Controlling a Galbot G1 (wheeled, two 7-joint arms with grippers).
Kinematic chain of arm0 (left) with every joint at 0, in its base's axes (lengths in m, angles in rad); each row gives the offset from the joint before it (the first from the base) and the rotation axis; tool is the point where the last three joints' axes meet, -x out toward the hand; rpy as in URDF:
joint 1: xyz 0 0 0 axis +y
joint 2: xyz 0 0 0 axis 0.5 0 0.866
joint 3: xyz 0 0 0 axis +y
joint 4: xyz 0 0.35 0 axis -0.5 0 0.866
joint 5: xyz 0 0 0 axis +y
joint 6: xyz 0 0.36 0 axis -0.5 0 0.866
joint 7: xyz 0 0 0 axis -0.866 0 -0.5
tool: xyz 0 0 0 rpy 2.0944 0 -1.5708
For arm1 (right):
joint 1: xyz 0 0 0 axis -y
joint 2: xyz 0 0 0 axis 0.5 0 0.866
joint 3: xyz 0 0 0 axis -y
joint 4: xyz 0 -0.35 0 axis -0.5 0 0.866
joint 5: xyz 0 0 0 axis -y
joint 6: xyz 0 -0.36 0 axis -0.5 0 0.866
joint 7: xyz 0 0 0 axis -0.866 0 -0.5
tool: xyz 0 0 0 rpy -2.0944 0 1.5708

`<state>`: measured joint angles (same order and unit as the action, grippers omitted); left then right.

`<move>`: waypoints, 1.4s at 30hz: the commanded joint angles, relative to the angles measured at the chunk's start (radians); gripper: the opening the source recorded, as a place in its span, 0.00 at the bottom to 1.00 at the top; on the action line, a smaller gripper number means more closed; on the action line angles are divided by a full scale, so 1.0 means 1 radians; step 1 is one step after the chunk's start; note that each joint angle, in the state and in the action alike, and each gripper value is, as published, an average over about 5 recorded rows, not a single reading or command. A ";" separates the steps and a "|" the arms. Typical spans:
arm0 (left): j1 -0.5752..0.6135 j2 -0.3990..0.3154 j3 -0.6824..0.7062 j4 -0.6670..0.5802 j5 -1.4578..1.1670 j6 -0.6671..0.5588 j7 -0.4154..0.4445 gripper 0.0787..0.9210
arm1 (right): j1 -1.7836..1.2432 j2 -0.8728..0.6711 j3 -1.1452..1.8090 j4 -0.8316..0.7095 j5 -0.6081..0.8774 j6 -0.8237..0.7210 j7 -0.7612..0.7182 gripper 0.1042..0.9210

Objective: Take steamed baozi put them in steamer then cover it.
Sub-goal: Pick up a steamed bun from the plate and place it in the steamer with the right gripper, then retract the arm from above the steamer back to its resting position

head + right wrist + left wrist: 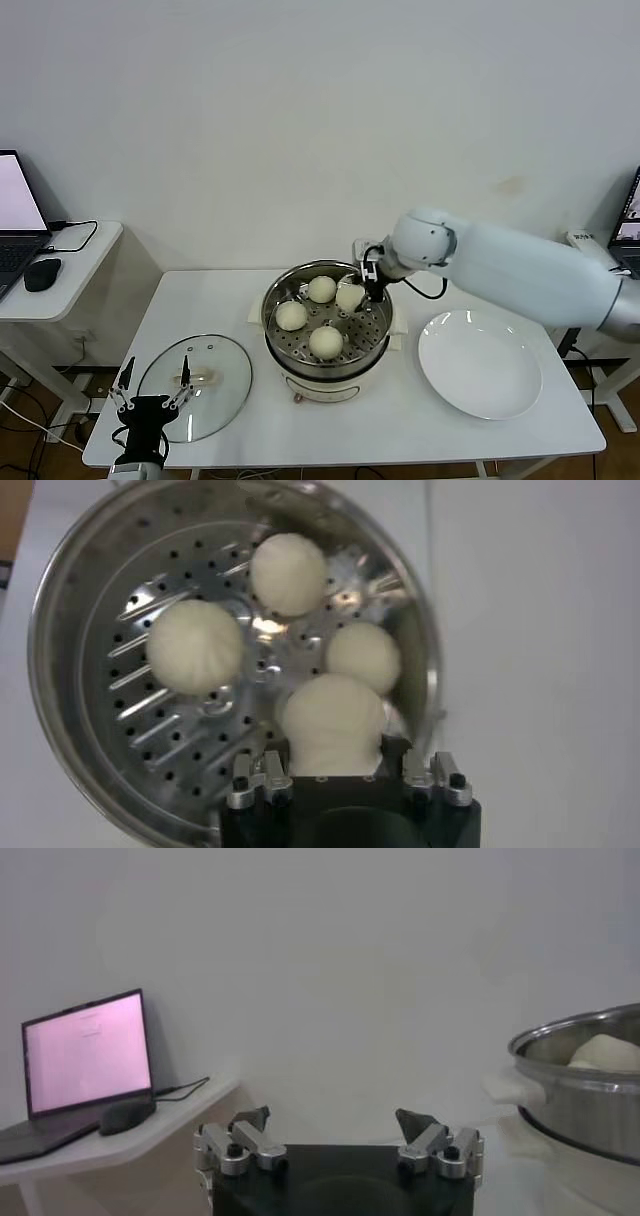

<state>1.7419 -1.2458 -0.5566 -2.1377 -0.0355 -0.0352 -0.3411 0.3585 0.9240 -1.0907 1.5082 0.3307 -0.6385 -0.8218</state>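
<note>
The steamer (272, 312) stands mid-table on its white base. My right gripper (358, 294) reaches in over its far right rim, shut on a steamed baozi (350, 297). The right wrist view shows that baozi (332, 720) squeezed between the right gripper (335, 752) fingers, just above the perforated floor. Three more baozi (288, 573) (194, 646) (363, 655) lie in the steamer (50, 630). The glass cover (222, 365) lies flat at the front left of the table. My left gripper (152, 385) waits open over the cover's near edge, holding nothing.
A white plate (480, 365) lies to the right of the steamer. A side table at the far left carries a laptop (15, 215) and a mouse (42, 273). In the left wrist view the left gripper (333, 1118) faces the wall, with the steamer (580, 1073) off to one side.
</note>
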 commanded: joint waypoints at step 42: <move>-0.005 -0.016 0.033 0.027 0.021 -0.002 -0.002 0.88 | -1.375 -0.178 1.352 0.367 -0.065 0.692 0.870 0.88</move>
<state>1.7358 -1.2577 -0.5313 -2.1212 -0.0273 -0.0388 -0.3420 -0.2379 0.6550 -0.5005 1.7910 0.4116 -0.3019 -0.1981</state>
